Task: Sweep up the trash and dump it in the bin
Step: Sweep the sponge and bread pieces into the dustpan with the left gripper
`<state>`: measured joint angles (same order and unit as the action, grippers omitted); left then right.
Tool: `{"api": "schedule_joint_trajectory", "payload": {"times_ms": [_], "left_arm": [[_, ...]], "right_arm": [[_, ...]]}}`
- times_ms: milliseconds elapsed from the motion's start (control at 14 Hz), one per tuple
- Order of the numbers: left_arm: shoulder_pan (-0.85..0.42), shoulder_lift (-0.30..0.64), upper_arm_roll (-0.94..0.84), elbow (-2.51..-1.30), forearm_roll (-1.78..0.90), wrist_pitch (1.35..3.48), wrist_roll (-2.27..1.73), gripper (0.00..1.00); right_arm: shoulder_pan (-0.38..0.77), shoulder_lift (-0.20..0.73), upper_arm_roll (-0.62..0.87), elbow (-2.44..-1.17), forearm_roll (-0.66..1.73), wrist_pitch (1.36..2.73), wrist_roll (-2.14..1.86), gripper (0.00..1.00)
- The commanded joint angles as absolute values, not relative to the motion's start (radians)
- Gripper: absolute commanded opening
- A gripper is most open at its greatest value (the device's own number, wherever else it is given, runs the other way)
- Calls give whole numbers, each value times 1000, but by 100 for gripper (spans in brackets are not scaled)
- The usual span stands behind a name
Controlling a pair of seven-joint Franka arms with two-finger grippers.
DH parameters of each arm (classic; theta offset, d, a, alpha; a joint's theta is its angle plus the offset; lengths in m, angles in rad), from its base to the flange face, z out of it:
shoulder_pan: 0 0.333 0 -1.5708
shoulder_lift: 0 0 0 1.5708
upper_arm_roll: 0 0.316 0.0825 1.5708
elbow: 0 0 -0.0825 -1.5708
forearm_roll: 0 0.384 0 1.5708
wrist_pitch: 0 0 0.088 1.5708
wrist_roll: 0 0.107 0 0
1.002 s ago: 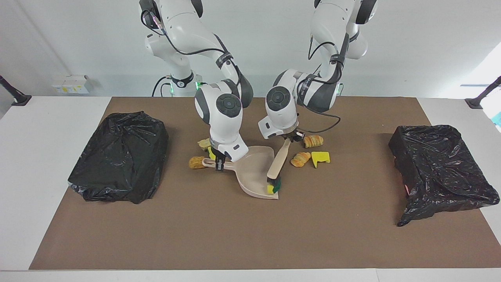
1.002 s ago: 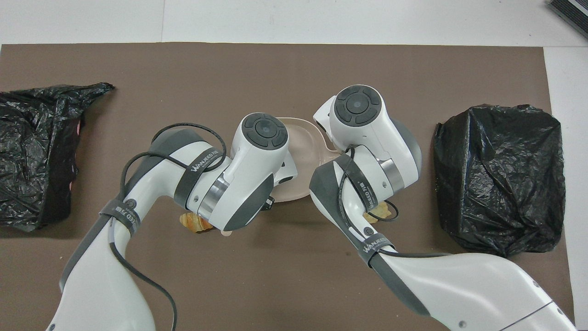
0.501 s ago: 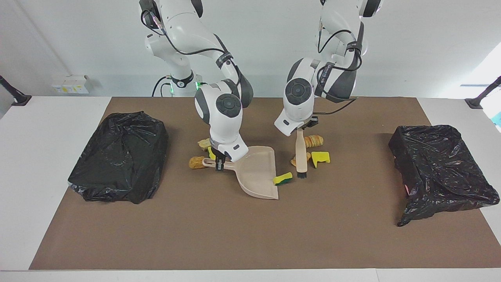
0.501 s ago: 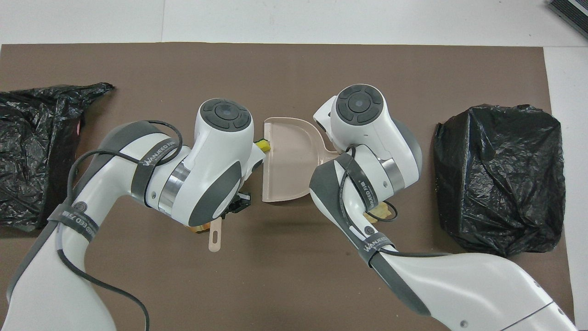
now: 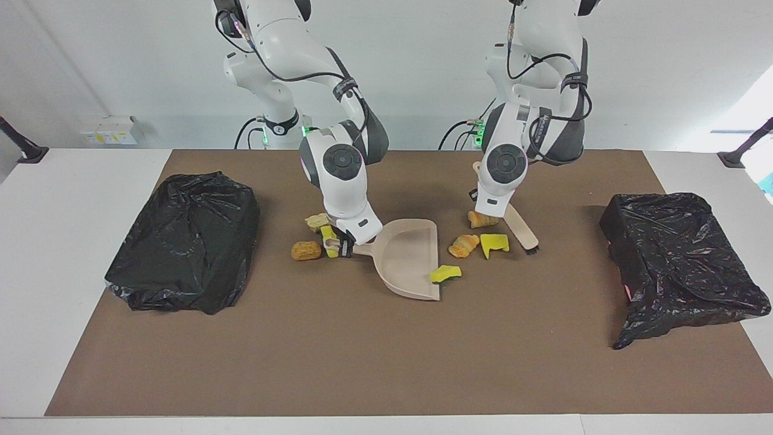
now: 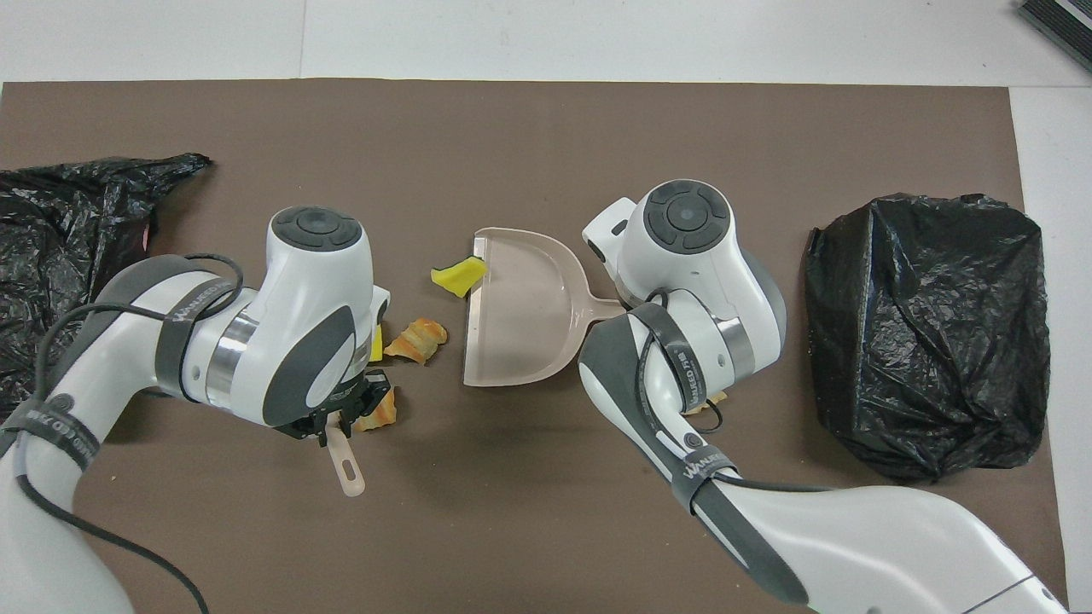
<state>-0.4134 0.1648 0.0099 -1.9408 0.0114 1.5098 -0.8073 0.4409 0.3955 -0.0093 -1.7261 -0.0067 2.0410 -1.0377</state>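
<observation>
My right claw (image 5: 345, 246) grips the dustpan (image 5: 406, 258) handle; my left claw (image 6: 334, 424) is clamped on the brush (image 5: 520, 227). Trash (image 5: 478, 243) lies scattered between them, one yellow wedge (image 5: 445, 273) at the pan's lip. Black bags (image 5: 184, 240) flank both ends. Brown mat (image 5: 386, 362) on white counter (image 5: 66, 181), pale wall.

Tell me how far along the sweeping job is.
Barely begun. The dustpan is empty, held by the right gripper; the left gripper holds the brush. One yellow sponge lies at the pan's lip. Every scrap, like the bread lump, still needs sweeping and dumping in a bin.
</observation>
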Motion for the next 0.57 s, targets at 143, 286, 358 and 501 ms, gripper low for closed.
{"api": "schedule_joint_trajectory", "payload": {"times_ms": [143, 286, 358, 501], "left_arm": [[-360, -27, 3, -2265, -37, 1736, -672, 0], [-365, -66, -2, -2357, -61, 1870, -666, 0], [-376, -66, -2, -2358, -81, 1871, -646, 0], [-388, -63, -2, -2358, -141, 1888, -591, 0]], "right_arm": [[437, 359, -5, -1776, 17, 2060, -1032, 0], [458, 336, -6, -1821, -1, 2104, -964, 0], [483, 316, -9, -1869, -9, 2181, -895, 0], [494, 288, -8, -1940, -26, 2267, -844, 0]]}}
